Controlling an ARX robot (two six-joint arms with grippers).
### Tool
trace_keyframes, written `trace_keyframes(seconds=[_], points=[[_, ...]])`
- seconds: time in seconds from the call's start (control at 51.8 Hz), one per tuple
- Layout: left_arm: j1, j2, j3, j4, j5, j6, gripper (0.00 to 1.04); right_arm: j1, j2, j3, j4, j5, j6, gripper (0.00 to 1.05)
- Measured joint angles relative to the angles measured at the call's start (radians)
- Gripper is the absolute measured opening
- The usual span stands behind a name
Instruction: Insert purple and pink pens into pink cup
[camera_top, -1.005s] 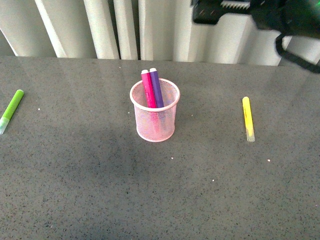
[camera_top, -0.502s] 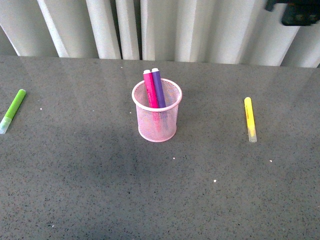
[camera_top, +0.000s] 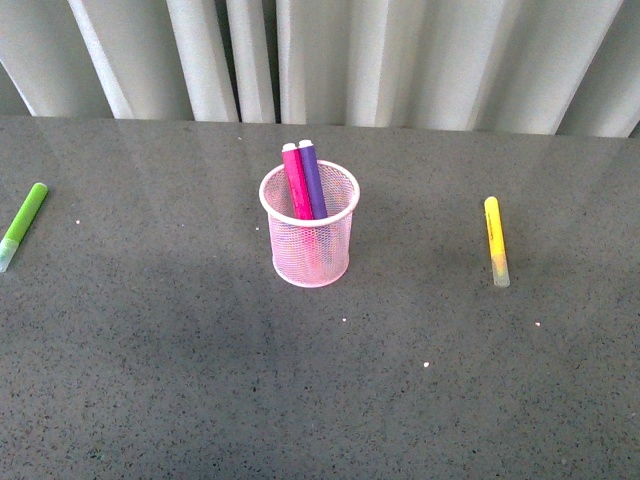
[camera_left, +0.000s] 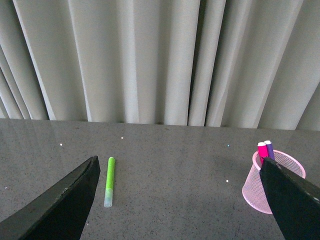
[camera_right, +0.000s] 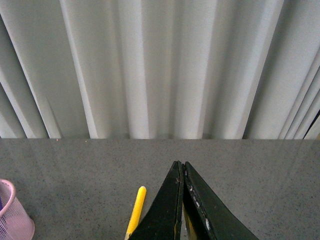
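Front view: both pens (camera_top: 304, 180) in pink cup (camera_top: 310, 240); left tool (camera_left: 180, 200) wide, right tool (camera_right: 181, 200) pinched empty.

On your grey speckled table (camera_top: 200, 380) you have two stray markers. Lime-green marker (camera_top: 22, 224) lies flat near the left edge, clear cap toward the front edge. Yellow marker (camera_top: 496, 239) lies flat toward the right edge, roughly square to the front edge, pale cap nearest you. Behind the far edge hangs a pleated white curtain (camera_top: 400, 60).
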Motion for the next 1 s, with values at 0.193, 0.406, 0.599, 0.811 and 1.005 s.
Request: trace_keyframes(seconds=[0.193, 0.406, 0.599, 0.811, 1.005], points=[[0.000, 0.000, 0.000, 0.000, 0.000, 0.000, 0.98, -0.033, -0.136, -0.050, -0.085, -0.031, 0.000, 0.03], [0.000, 0.000, 0.000, 0.000, 0.000, 0.000, 0.98, -0.119, -0.321, -0.093, -0.225, -0.127, 0.000, 0.03], [0.000, 0.000, 0.000, 0.000, 0.000, 0.000, 0.98, -0.135, -0.446, -0.108, -0.330, -0.130, 0.000, 0.03], [0.000, 0.000, 0.000, 0.000, 0.000, 0.000, 0.98, -0.135, -0.586, -0.112, -0.452, -0.130, 0.000, 0.03], [0.000, 0.000, 0.000, 0.000, 0.000, 0.000, 0.98, -0.135, -0.697, -0.113, -0.554, -0.130, 0.000, 0.03]])
